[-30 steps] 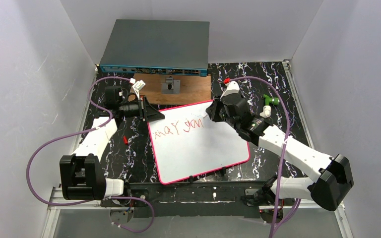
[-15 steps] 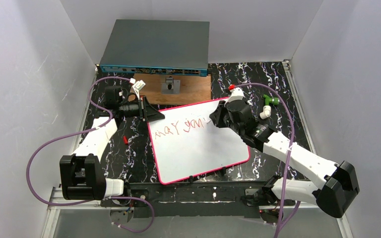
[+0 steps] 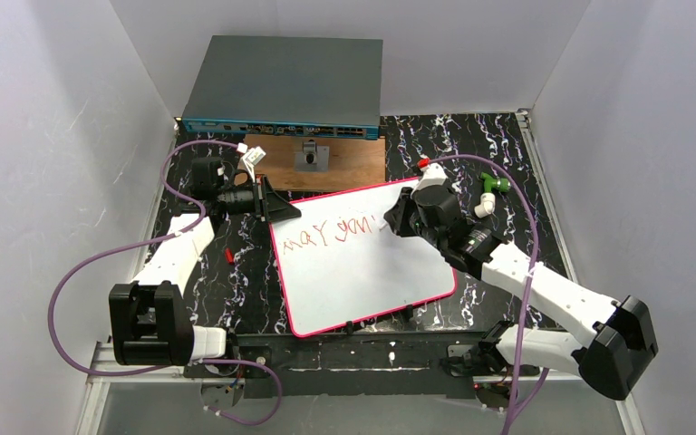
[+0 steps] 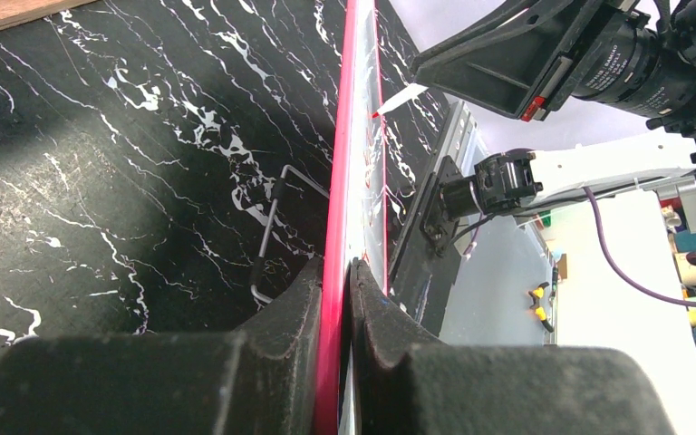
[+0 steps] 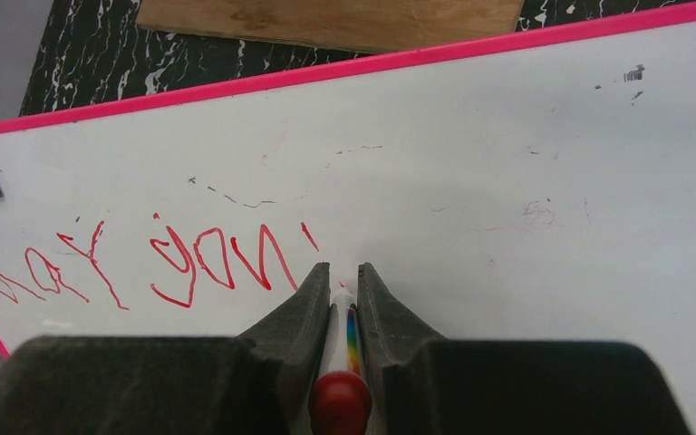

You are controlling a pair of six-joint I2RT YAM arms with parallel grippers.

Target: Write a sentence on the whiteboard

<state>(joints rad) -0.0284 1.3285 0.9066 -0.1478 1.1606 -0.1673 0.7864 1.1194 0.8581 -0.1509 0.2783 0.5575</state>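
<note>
The whiteboard (image 3: pixel 372 272) lies tilted on the black marbled table, white with a pink rim. The sentence (image 3: pixel 326 232) runs in red scrawl along its far edge. My left gripper (image 3: pixel 278 207) is shut on the board's far-left rim; the left wrist view shows the rim (image 4: pixel 352 136) edge-on, pinched at my left gripper (image 4: pixel 337 272). My right gripper (image 3: pixel 391 220) is shut on a white marker (image 5: pixel 346 317) with a rainbow stripe and red end. Its tip touches the whiteboard (image 5: pixel 526 181) just right of the last red letters of the sentence (image 5: pixel 190 263), in front of my right gripper (image 5: pixel 337 270).
A brown wooden board (image 3: pixel 344 165) lies behind the whiteboard, with a grey network box (image 3: pixel 285 86) beyond it. A green and white part (image 3: pixel 489 187) sits right of my right wrist. A small red item (image 3: pixel 228 256) lies left of the board. White walls close in both sides.
My right gripper has shifted right and slightly nearer along the writing line with the marker, and a short new red stroke follows the last word. The left arm has not moved.
</note>
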